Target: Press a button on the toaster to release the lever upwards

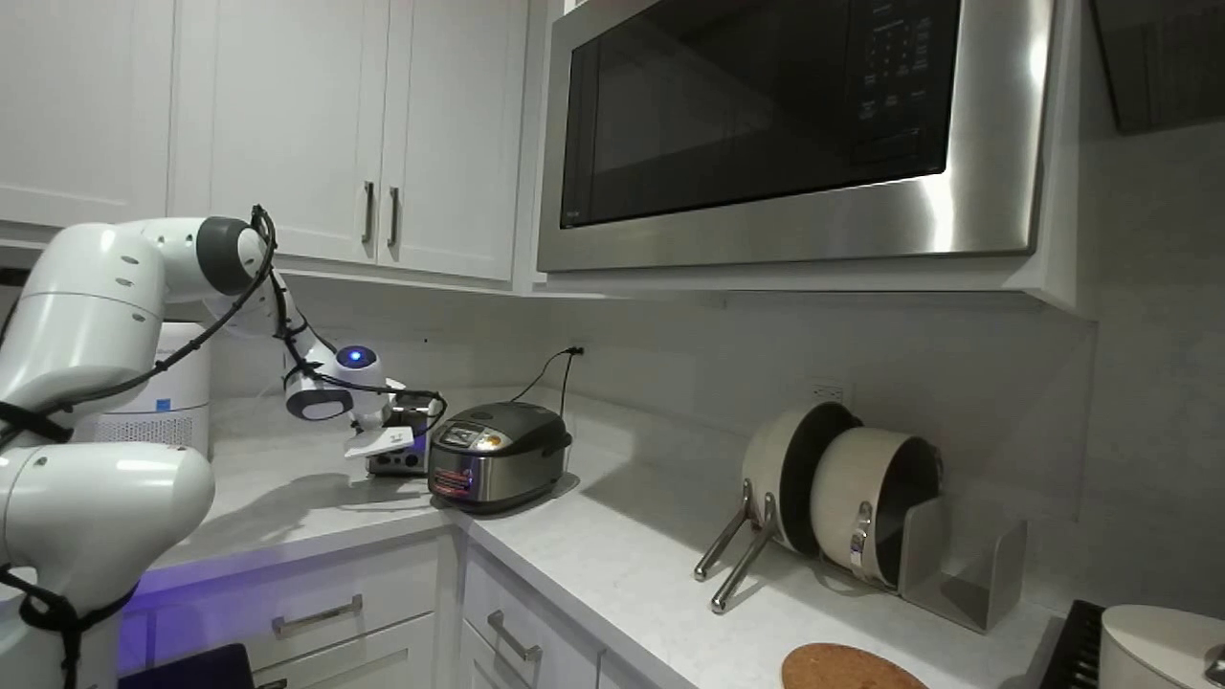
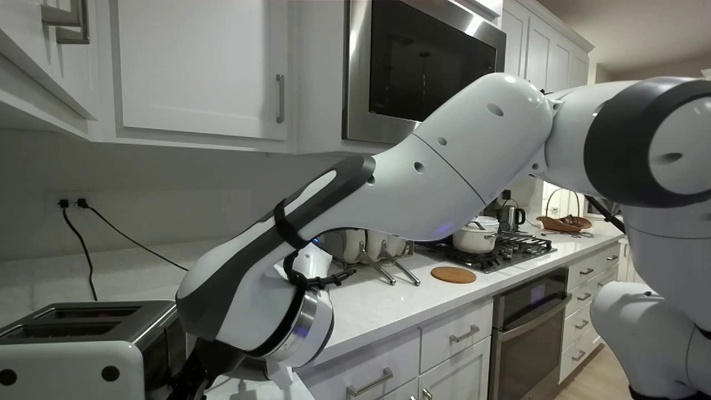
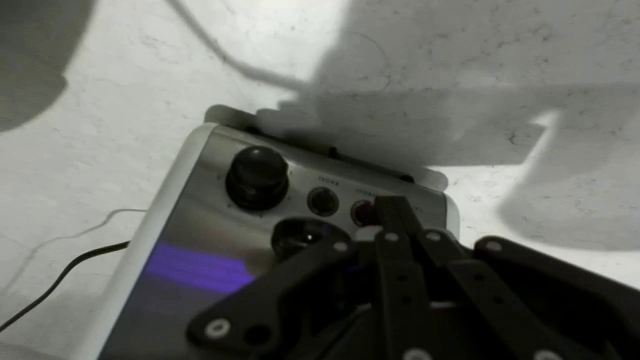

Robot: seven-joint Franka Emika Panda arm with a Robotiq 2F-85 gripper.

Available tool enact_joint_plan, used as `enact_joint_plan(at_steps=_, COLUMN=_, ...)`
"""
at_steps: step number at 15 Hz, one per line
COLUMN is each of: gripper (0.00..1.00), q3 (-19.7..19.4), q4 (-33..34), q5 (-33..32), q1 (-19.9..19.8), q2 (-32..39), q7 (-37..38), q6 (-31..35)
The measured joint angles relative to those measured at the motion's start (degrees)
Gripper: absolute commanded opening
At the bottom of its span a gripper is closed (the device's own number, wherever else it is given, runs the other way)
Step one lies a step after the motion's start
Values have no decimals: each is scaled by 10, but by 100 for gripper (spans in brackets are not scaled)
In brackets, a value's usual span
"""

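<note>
White countertop (image 1: pixel 632 545) with toaster (image 2: pixel 66 361), rice cooker (image 1: pixel 502 464), round mat (image 2: pixel 453 274)

Clearance and obstacles around the toaster (image 3: pixel 215 230)
Free counter (image 3: pixel 150 75) is stretching beyond its control end; the rice cooker (image 1: pixel 498 457) is standing near, and 2 dark knobs (image 3: pixel 257 177) are projecting beside the gripper (image 3: pixel 391 201).

Exterior view: near toaster (image 2: pixel 66 361), toward stove (image 2: pixel 511 253). Exterior view: farther, across counter (image 1: pixel 622 545). Shared: microwave (image 1: pixel 756 115). Wrist: close, down at toaster.

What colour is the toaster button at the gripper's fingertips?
Dark red where it shows; the toaster button is seen best in the wrist view.
</note>
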Motion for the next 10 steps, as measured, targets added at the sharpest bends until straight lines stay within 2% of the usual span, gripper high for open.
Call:
enact_joint_plan(at_steps=5, gripper=0, q3=0, q4=0, q5=6, q1=-3, q2=-2, q7=0, q6=-12)
enact_joint_plan(at_steps=10, gripper=0, q3=-14, q4=2, q5=-20, q1=-10, q2=-5, q7=38, q6=-77)
